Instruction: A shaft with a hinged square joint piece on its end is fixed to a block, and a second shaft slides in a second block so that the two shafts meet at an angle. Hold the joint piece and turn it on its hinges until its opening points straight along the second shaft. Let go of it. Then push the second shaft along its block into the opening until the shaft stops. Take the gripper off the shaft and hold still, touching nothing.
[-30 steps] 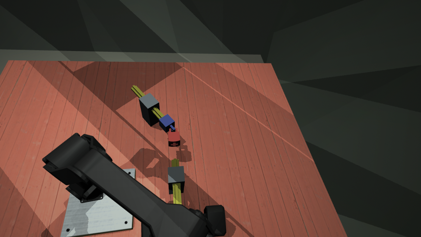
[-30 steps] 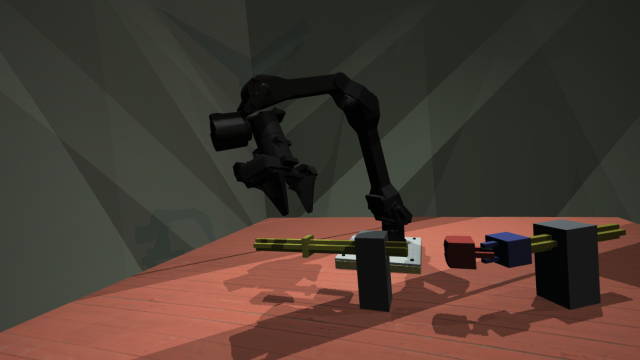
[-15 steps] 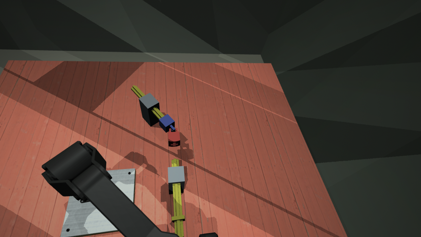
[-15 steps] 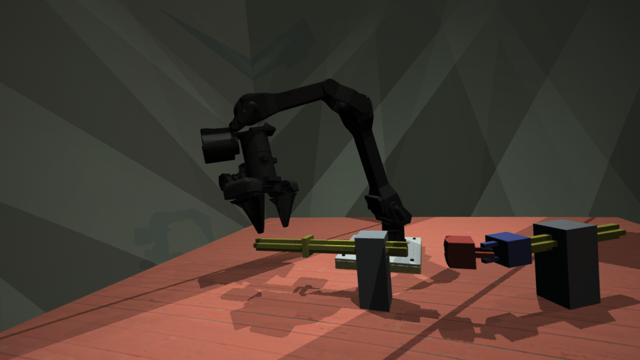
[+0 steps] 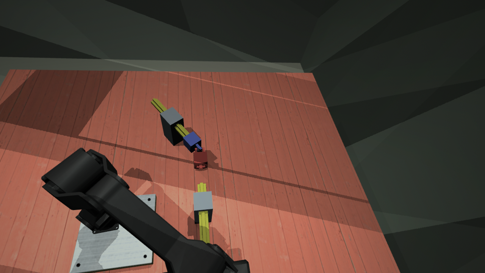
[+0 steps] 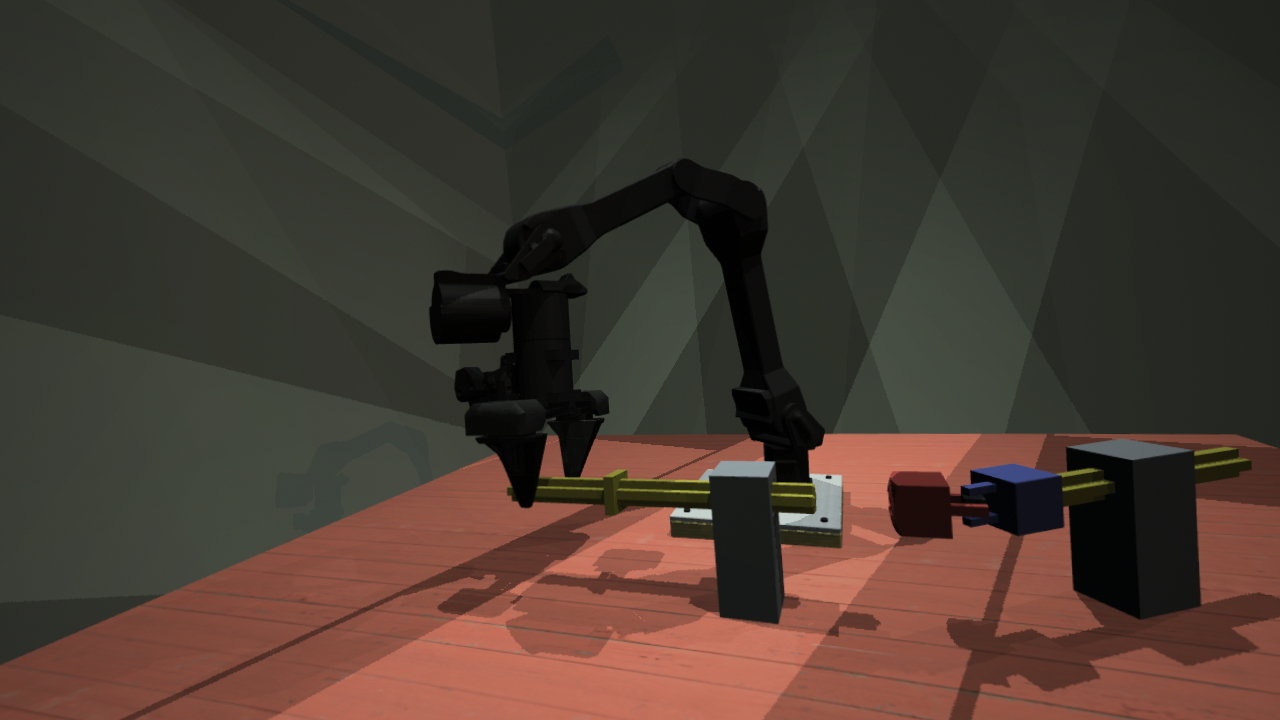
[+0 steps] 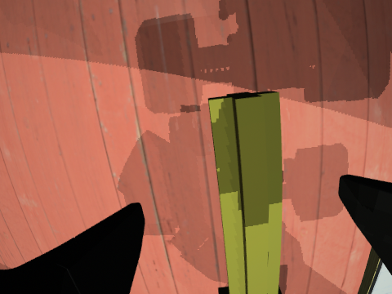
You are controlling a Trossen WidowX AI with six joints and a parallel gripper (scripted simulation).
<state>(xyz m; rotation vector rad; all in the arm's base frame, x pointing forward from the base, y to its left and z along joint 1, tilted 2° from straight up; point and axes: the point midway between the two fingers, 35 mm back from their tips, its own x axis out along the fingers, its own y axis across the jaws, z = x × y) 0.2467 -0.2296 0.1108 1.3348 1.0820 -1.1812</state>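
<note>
Red square joint piece (image 5: 200,157) (image 6: 921,504): at the centre of the top view, right of centre in the exterior view, hinged to a blue yoke (image 5: 192,140) (image 6: 1020,499). Its opening faces the near end of the second shaft (image 5: 204,230) (image 6: 657,492) (image 7: 261,163), seemingly in line; a gap lies between them.

Fixed shaft (image 5: 158,105) (image 6: 1083,485), yellow and ribbed, runs slantwise through the wider grey block (image 5: 171,116) (image 6: 1109,528) to the yoke. Second shaft, also yellow, passes through the narrower grey block (image 5: 202,201) (image 6: 747,546) and carries a square collar (image 6: 613,492) left of that block in the exterior view.

Gripper (image 6: 549,488) (image 7: 243,201) points down at the shaft's outer end, left of the collar. Fingers spread wide, one to each side of the shaft, pinching nothing; wrist view shows space at both flanks. Black arm (image 5: 135,217) (image 6: 756,313) arches over from a pale metal base plate (image 5: 135,253) (image 6: 827,514), lower left in the top view.

Surface: reddish planked table top (image 5: 254,135) (image 6: 358,644) (image 7: 61,122), dark seams, small scuffs, crossed by hard-edged shadows. Room: dim grey-green walls (image 5: 423,152) (image 6: 134,223), patched with angular light and shade; a corner stands behind the arm, upper middle of the exterior view.
</note>
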